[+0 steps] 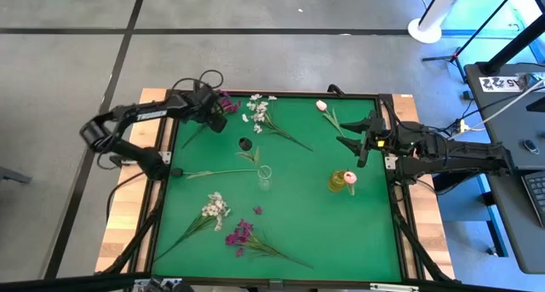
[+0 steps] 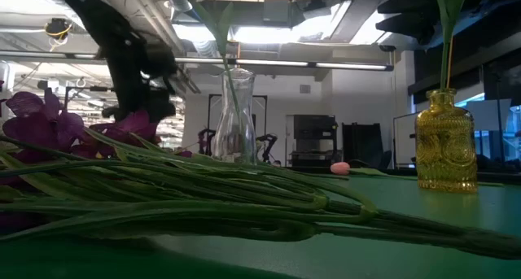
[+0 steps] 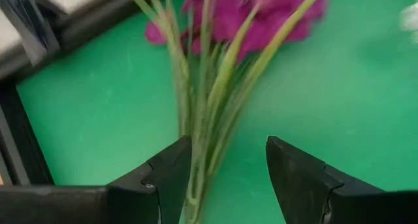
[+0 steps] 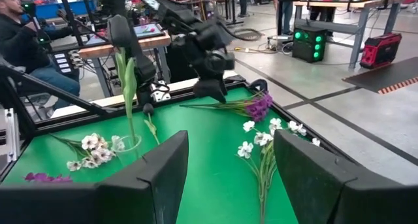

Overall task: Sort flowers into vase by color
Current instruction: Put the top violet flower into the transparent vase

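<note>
A magenta-purple spray (image 1: 226, 99) lies in the table's far left corner, its green stems (image 3: 209, 119) running toward the left edge. My left gripper (image 3: 228, 149) is open just above it, pointing steeply down, one finger on either side of the stems; I see no hold. My right gripper (image 1: 358, 143) hangs open above the table's right side, holding nothing. A clear glass vase (image 1: 265, 177) at the centre holds one green stem. A yellow vase (image 1: 339, 181) to its right holds a pink tulip (image 1: 351, 178).
Lying on the green top are white blossoms (image 1: 260, 109) and a pink tulip (image 1: 322, 106) toward the far edge, and a dark bud (image 1: 245, 144) at the left edge. A white spray (image 1: 215, 208) and a second magenta spray (image 1: 241, 234) lie near the front. A person sits beyond the table (image 4: 19, 34).
</note>
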